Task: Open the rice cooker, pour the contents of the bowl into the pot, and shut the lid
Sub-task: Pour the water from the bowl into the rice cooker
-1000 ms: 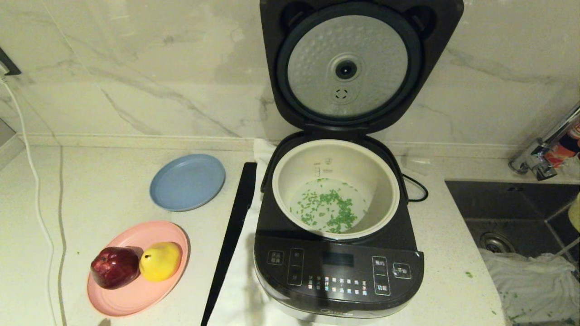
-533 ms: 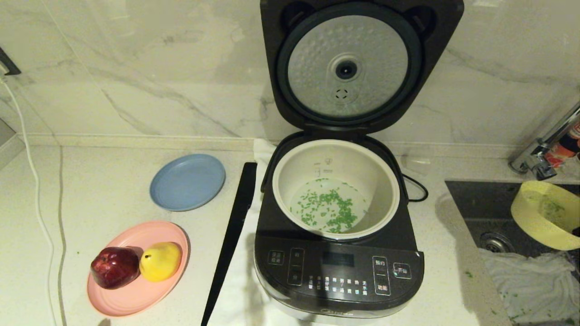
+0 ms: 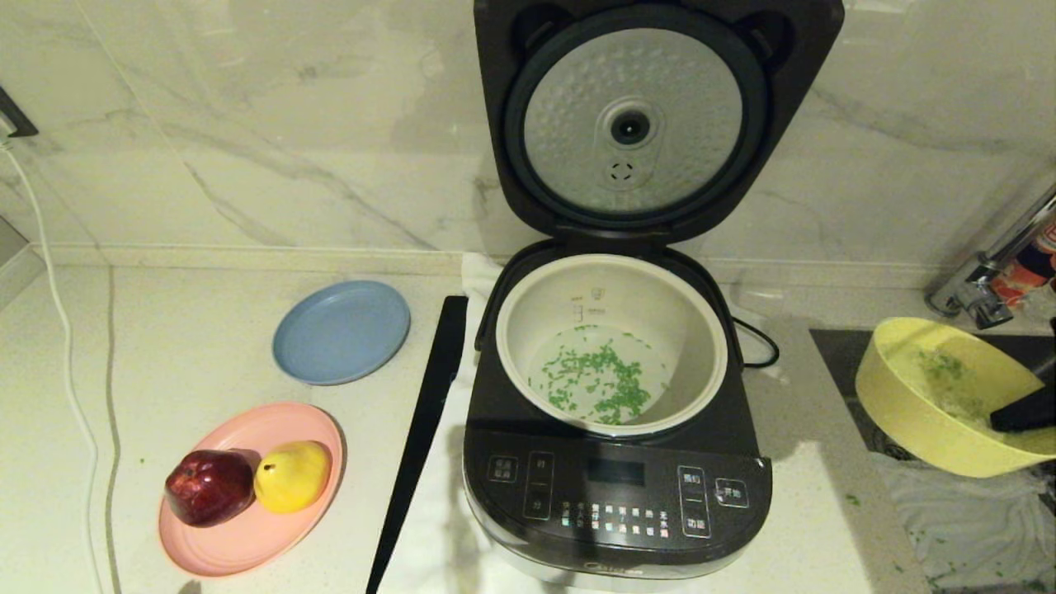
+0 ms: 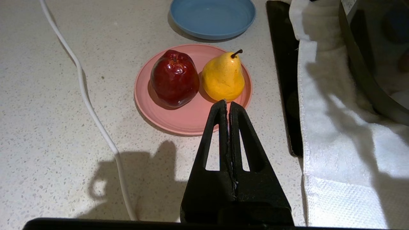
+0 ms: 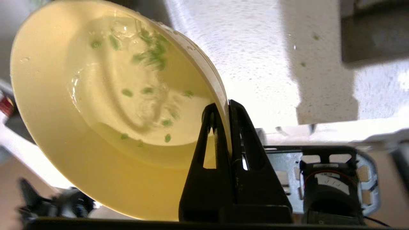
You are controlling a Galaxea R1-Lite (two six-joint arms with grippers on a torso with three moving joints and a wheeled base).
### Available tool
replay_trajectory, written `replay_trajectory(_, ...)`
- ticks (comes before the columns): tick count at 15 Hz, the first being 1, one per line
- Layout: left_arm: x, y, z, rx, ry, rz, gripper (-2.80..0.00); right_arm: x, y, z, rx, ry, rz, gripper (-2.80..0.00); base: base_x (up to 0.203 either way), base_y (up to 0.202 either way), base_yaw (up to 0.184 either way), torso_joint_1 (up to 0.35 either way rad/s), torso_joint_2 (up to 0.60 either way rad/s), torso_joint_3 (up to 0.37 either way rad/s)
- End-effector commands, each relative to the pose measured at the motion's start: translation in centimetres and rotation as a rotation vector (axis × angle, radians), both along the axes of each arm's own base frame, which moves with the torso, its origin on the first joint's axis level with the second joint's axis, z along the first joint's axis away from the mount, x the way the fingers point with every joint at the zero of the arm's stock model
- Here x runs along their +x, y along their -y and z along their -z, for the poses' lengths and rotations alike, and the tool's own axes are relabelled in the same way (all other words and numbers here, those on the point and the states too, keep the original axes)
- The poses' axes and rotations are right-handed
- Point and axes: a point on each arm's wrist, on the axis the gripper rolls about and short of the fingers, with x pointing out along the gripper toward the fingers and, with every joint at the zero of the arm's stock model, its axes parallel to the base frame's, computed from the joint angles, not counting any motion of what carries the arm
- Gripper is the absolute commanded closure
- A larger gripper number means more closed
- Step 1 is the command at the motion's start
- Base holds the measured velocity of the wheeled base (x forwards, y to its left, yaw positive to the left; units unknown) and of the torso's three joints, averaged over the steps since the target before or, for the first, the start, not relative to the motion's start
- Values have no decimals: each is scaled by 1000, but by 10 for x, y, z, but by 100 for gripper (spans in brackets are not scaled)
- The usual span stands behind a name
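The rice cooker (image 3: 617, 487) stands mid-counter with its lid (image 3: 635, 124) swung fully up, the dimpled silver plate facing me. The cream pot (image 3: 536, 322) holds green bits (image 3: 598, 381) in a little liquid. My right gripper (image 5: 223, 107) is shut on the rim of the yellow bowl (image 3: 916, 404), which hangs tilted over the sink at the right. A few green bits (image 5: 150, 54) and some liquid lie inside the bowl (image 5: 80, 153). Only one fingertip (image 3: 1023, 411) of that gripper shows in the head view. My left gripper (image 4: 227, 103) hangs shut and empty near the pink plate.
A blue plate (image 3: 341, 331) and a pink plate (image 3: 239, 544) with a red apple (image 3: 209, 487) and a yellow pear (image 3: 291, 475) lie left. A black strip (image 3: 421, 437) lies beside the cooker. A sink (image 3: 907, 388), a tap (image 3: 982, 289) and a white cloth (image 3: 965, 511) are right.
The bowl, barely in view at the right edge a second ago, has come leftward into view over the sink toward the cooker. The left arm and the cooker have not moved.
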Motion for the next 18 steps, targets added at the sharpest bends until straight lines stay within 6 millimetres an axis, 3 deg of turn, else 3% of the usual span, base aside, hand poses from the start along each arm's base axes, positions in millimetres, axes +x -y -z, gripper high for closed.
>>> replay_trajectory(1,0,0,1,0,-2,0,0,5,-26,-6,-42,12,-79,0,0,0,0,0,0,0)
replay_trajectory(5,0,0,1,0,-2,0,0,16,-79,-20,-76,69,-186,0,0,0,0,0,0,0)
replay_trajectory(7,0,0,1,0,-2,0,0,32,-112,-20,-118,88,-194,0,0,0,0,0,0,0)
replay_trajectory(12,0,0,1,0,-2,0,0,61,-168,-15,-136,207,-173,0,0,0,0,0,0,0)
replay_trajectory(18,0,0,1,0,-2,0,0,85,-200,-3,-104,315,-162,0,0,0,0,0,0,0)
